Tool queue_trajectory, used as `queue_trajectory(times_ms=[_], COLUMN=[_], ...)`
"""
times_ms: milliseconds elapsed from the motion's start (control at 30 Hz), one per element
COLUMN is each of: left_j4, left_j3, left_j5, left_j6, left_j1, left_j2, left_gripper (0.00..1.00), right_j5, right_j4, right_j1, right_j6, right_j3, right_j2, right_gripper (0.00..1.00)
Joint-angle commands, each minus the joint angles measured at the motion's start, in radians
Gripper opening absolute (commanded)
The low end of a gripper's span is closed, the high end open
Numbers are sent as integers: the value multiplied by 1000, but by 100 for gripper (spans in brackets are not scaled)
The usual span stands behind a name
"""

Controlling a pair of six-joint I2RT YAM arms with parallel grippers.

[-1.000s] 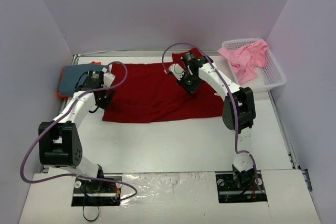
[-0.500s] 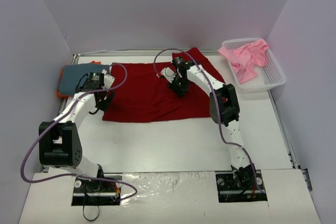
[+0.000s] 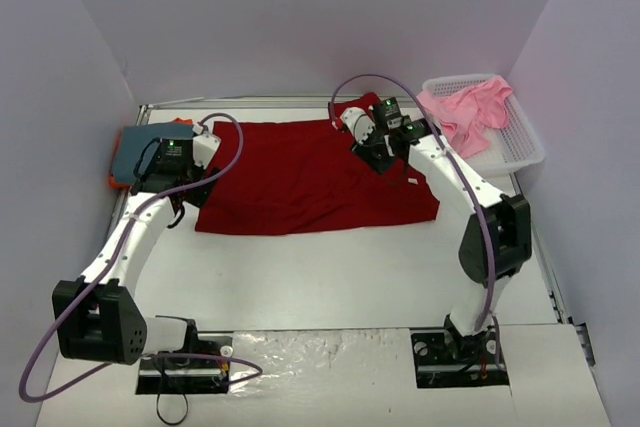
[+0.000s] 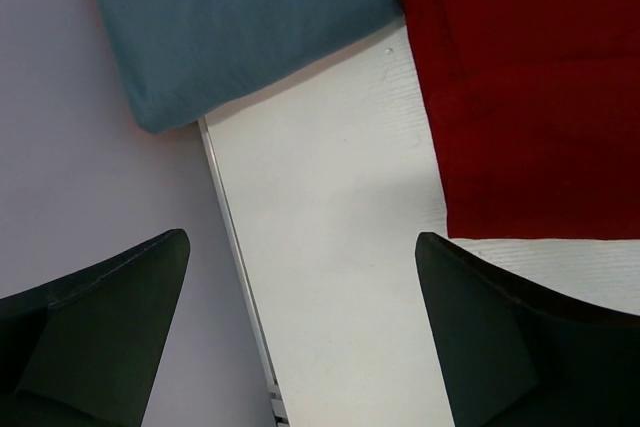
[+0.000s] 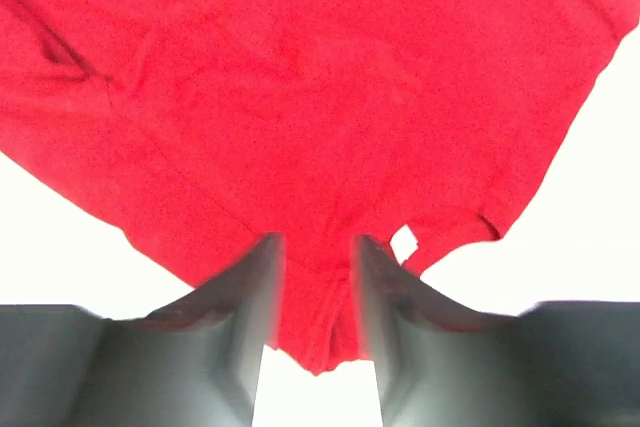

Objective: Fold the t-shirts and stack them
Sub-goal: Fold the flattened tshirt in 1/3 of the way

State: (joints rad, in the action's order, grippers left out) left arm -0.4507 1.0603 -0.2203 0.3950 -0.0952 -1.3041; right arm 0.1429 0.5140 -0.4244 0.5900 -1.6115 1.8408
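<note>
So here's where I'm at: the tabletop (image 3: 330,267) has the dark red t-shirt (image 3: 300,177) spread mostly flat across the far half, collar end to the right; the white basket (image 3: 520,147) sits at the far right with the light pink t-shirt (image 3: 465,112) heaped in it; the teal-blue t-shirt (image 3: 135,147) is already folded at the far left, lying on top of an orange one (image 3: 116,179) that only peeks out at its edge.

Biggest worry is the red shirt itself; its far right part looks slightly wrinkled, so if I fold from here the crease could come out crooked and the stack could lean.

Next worry is the right claw (image 5: 315,277); it's over the far right part of the red shirt with the jaws partly apart and cloth showing between them; I honestly can't tell whether it's pinching that fabric or has let go; if a bit is snagged, pulling away could drag the shirt out of square.

The left claw (image 4: 300,327) is wide open, holding nothing, hovering over bare tabletop between the teal stack and the red shirt's left edge; it's close to both, so a sloppy descent could nudge the finished pile, or grab only one layer of the red hem.
</note>
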Motion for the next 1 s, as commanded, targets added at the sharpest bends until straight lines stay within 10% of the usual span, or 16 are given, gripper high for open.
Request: queue_trajectory(times_ms=[0, 333, 967], left_j4=[-52, -89, 190], left_j3=[10, -88, -148], left_j5=[105, 323, 249], left_j6=[31, 103, 54], left_j1=[-11, -49, -78], left_j2=[45, -21, -179], left_gripper=[99, 3, 2], right_j5=[-22, -17, 12], right_j4=[1, 23, -8], right_j1=[9, 21, 229], right_j6=[-41, -98, -18], right_j3=[120, 381, 366], right_j2=[-104, -258, -26], right_gripper=[26, 0, 0])
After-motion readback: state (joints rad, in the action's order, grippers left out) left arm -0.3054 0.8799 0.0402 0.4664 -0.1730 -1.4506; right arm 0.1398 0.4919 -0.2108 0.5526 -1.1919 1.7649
